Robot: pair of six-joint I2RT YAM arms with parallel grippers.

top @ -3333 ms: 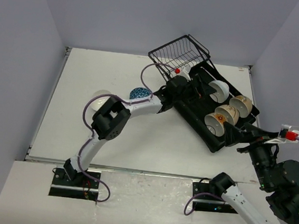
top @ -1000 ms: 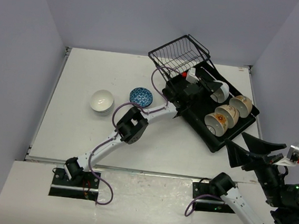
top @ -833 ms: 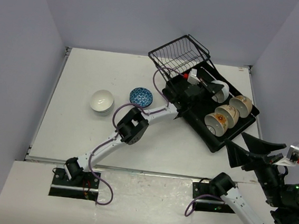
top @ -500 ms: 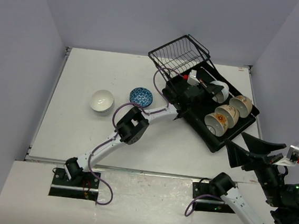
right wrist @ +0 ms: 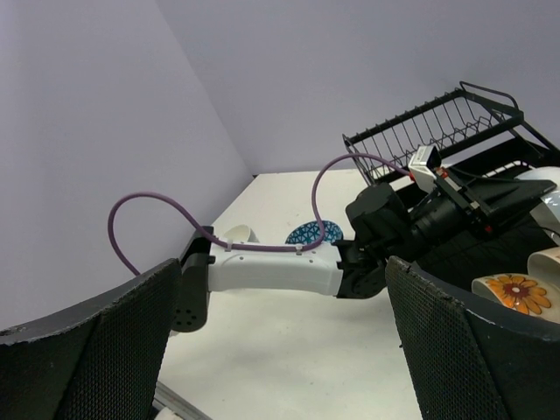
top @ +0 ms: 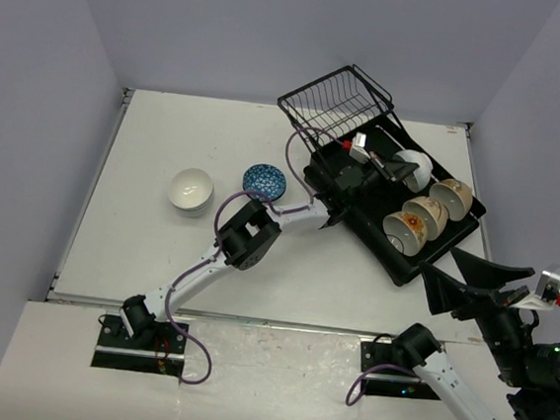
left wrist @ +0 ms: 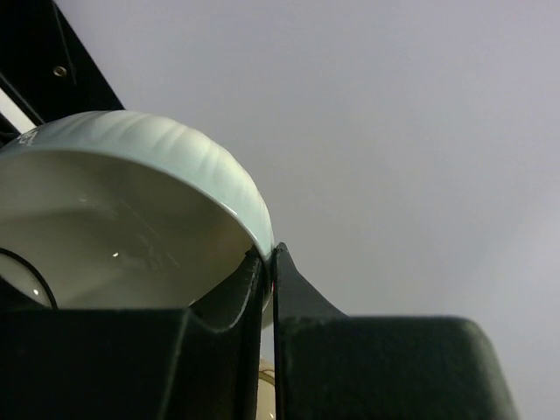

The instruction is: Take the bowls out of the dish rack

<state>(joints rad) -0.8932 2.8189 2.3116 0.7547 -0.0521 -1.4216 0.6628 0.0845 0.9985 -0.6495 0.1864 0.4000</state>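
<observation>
My left gripper point(top: 393, 167) reaches into the black dish rack point(top: 364, 218) and is shut on the rim of a plain white bowl point(top: 415, 166). In the left wrist view the two fingers pinch that rim at the gripper point(left wrist: 268, 261), with the white bowl point(left wrist: 131, 192) filling the left side. Three cream bowls stand on edge further along the rack: a brown-rimmed one point(top: 453, 196), one behind it point(top: 427, 212) and a flower-patterned one point(top: 403, 229). My right gripper point(top: 477, 279) hangs open and empty off the rack's near right corner.
A white bowl point(top: 191, 190) and a blue-patterned bowl point(top: 264, 180) sit on the table left of the rack. The tilted wire basket point(top: 335, 101) stands at the rack's far end. The left arm point(right wrist: 280, 262) stretches across the right wrist view.
My left gripper has closed onto the white bowl's rim and the bowl has shifted slightly in the rack. The right arm has stayed still since one second ago.
</observation>
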